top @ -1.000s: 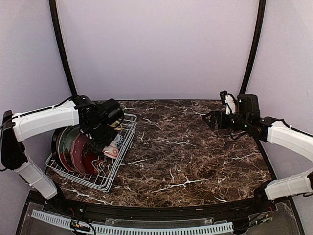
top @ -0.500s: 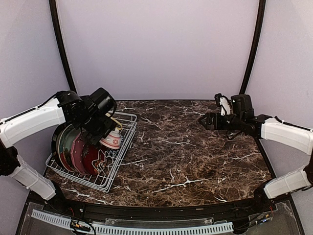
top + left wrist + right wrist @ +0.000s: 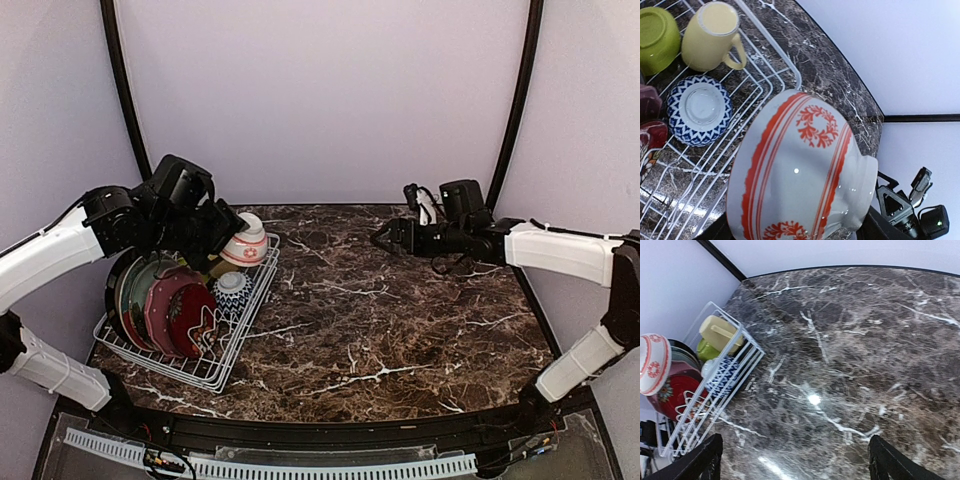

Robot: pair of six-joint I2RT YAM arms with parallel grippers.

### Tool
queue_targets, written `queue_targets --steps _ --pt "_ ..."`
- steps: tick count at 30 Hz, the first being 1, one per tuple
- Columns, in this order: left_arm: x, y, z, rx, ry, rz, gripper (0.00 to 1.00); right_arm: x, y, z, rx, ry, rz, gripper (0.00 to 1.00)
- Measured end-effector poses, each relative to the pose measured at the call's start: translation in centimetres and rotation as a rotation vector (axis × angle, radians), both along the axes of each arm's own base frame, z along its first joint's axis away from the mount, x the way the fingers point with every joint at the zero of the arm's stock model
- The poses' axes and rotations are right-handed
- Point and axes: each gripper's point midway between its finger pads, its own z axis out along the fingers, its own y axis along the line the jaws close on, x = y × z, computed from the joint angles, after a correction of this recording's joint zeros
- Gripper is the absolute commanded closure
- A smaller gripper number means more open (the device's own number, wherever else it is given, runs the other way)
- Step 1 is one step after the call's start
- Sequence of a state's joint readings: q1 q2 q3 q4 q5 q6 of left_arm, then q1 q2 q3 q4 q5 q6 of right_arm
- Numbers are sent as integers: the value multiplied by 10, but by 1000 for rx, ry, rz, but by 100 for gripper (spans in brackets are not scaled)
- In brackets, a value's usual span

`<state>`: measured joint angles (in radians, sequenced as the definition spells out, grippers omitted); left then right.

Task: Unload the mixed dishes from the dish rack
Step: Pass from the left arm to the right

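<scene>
Slipping is the main danger here. The left gripper (image 3: 215, 238) is closed on the red-white bowl (image 3: 800, 170) and holds it upside down, a little tilted. It seems to grip the bowl across its body, but its fingers are mostly hidden behind the bowl in the wrist view, so I cannot be sure how deep the hold is. A smooth, rounded bowl held across its body can turn or slide out if the arm swings fast.

The bowl hangs in the air just beside the gripper, on its right side, above the far right corner of the dish rack (image 3: 225, 355) and free of the wires. Below and near it are the blue-white bowl (image 3: 699, 110), the pale yellow mug (image 3: 712, 35) and the lime-green bowl (image 3: 657, 37). A fall would therefore strike wire or crockery, not only the table (image 3: 400, 330).

The right gripper (image 3: 385, 238) has its jaws wide apart and holds nothing. It hovers over the table, pointing toward the bowl but well apart from it. If both arms move to the middle together, they could knock each other.
</scene>
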<state>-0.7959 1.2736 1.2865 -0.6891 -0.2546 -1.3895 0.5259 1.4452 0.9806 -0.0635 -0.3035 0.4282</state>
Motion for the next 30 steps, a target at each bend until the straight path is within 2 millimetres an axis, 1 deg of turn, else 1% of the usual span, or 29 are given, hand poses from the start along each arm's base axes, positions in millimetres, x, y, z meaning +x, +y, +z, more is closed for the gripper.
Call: queue_targets --steps 4,5,7,9,13,19,24,26,30 --pt "8 -13 14 -20 -81 -68 63 -1 34 14 111 40 72 2" --pt "9 -16 17 -26 -97 -86 63 -2 44 20 155 51 97 2" --pt "12 -24 21 -46 -126 -117 63 -4 58 28 226 72 135 2" --pt "15 -32 26 -80 -154 -152 63 -7 70 37 296 94 176 1" --pt "20 -52 37 -160 -213 -229 64 -11 87 51 424 137 250 1" --pt "29 -83 60 -309 -308 -337 62 -16 103 83 623 160 362 2" --pt "34 -105 73 -433 -355 -400 63 -21 108 108 758 153 437 4" --pt "36 -110 77 -471 -366 -412 63 -23 108 119 812 146 461 4" --pt "38 -120 84 -541 -380 -435 63 -30 106 143 903 126 504 12"
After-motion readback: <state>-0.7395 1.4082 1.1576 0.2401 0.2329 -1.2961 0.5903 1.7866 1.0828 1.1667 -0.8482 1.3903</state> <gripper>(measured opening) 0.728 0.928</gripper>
